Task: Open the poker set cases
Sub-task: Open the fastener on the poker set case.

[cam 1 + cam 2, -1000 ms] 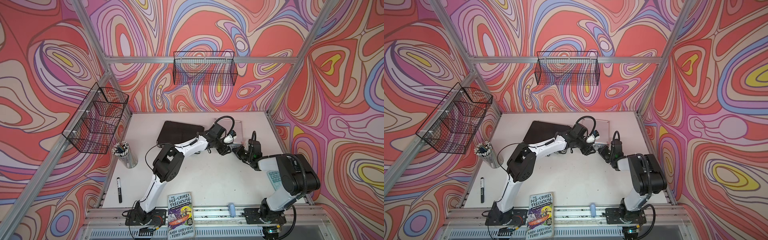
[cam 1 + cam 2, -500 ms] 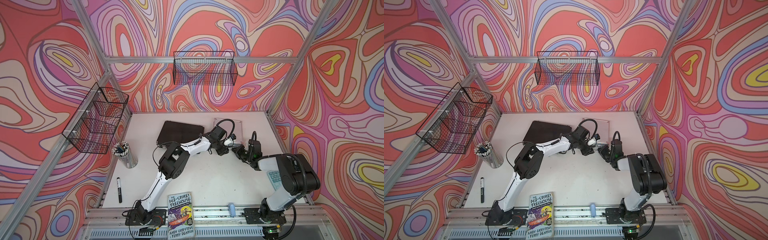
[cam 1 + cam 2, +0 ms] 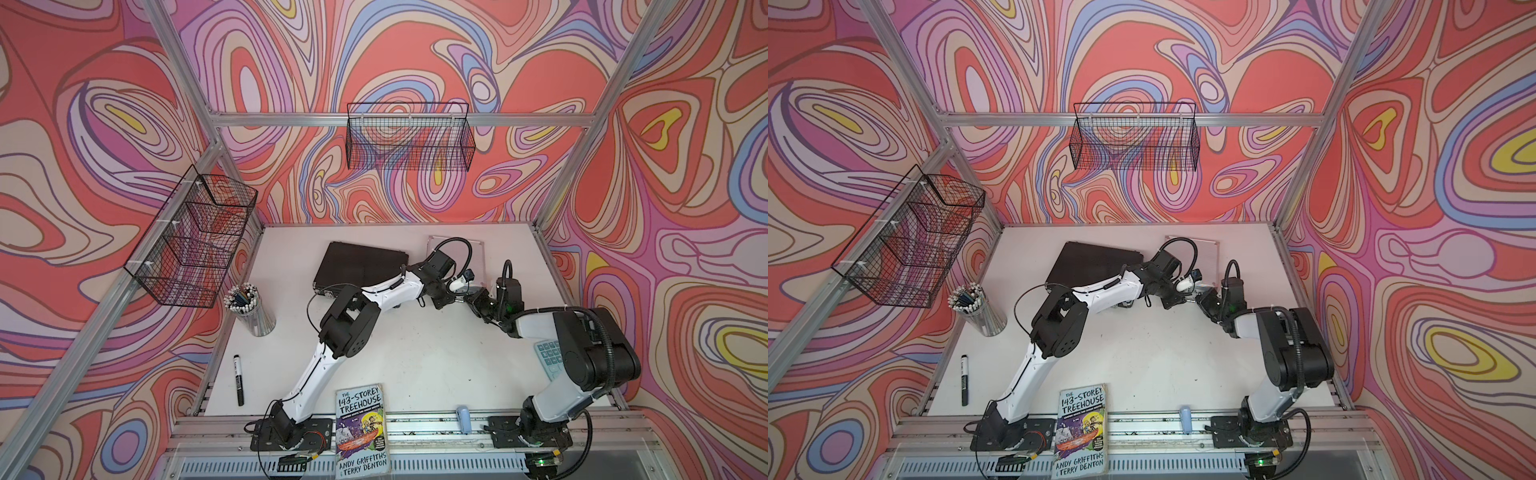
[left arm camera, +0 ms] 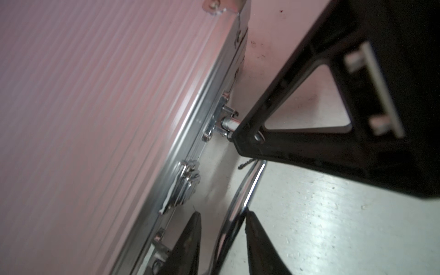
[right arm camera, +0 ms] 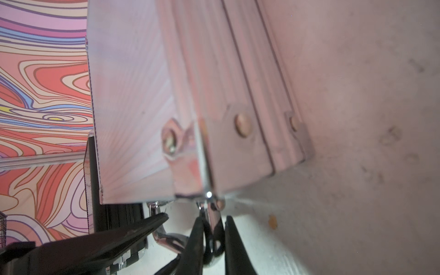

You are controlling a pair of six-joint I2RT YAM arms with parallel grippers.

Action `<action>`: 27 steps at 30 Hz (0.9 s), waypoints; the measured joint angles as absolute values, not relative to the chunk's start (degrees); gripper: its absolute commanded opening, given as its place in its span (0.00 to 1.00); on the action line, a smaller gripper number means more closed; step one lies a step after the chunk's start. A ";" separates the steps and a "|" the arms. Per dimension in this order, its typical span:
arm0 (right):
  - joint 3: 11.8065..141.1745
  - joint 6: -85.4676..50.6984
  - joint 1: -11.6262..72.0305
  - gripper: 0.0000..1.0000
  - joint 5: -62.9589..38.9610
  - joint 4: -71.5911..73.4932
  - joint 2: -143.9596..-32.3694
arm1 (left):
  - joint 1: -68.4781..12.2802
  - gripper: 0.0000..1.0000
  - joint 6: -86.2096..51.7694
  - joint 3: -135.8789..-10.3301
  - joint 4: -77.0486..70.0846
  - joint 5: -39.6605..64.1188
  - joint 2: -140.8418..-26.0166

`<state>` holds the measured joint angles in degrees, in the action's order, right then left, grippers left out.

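— Where's the left tool (image 4: 222, 212)?

— At the near edge of the silver case (image 3: 455, 258). Its jaws stand apart, astride the chrome handle (image 4: 247, 188). One fingertip (image 4: 257, 238) touches the bar and the other is clear of it.

— And the right tool (image 5: 213, 218)?

— Pinched together on a chrome fitting (image 5: 210, 214) at that same edge (latch or handle post, the wrist view is too blurred to say). The two tools sit just beside each other.

— Is that case open?

— No. Its lid lies down on the base, and a latch (image 4: 183, 185) sits folded against the rim. The case lies flat at the far right of the desk (image 3: 415, 357).

— The other one?

— The black case (image 3: 361, 264) is wider, flat and closed, and lies to the left of the silver one. The left arm (image 3: 390, 286) crosses its near corner, so I cannot tell whether the two touch.

— Containers?

— A metal cup (image 3: 257, 322) stands upright near the left edge, packed with pens (image 3: 241, 294). One wire basket (image 3: 409, 137) hangs on the back wall and a divided wire basket (image 3: 195, 237) on the left wall. The wall pattern shows through both.

— Loose things?

— A marker (image 3: 238, 380) lies at the near left. A paperback (image 3: 363, 430) and a pale-blue cylinder (image 3: 464, 417) rest on the front rail (image 3: 419, 426). A teal keypad (image 3: 548, 357) is half hidden by the right arm (image 3: 582, 353).
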<state>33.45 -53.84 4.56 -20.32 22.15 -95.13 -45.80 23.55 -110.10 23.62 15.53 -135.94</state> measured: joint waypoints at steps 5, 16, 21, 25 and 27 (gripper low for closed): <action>34.06 -53.74 4.58 0.00 -20.38 20.78 -95.02 | -45.76 0.25 24.93 -110.26 25.12 15.16 -136.09; 35.42 -52.84 4.34 0.00 -19.99 18.17 -94.78 | -45.80 0.12 28.38 -114.39 28.38 15.40 -137.93; 35.90 -52.58 4.14 0.00 -19.73 17.04 -94.61 | -45.84 0.09 29.34 -116.60 30.20 15.53 -138.96; 36.14 -52.27 4.08 0.00 -19.46 16.64 -94.61 | -46.04 0.03 30.24 -118.89 32.21 14.87 -140.07; 36.16 -52.12 4.05 0.00 -19.38 16.60 -94.61 | -46.17 0.00 30.48 -119.59 32.84 14.46 -140.35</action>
<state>36.16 -52.12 4.05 -19.38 16.60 -94.61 -46.17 30.48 -119.59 32.84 14.46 -140.35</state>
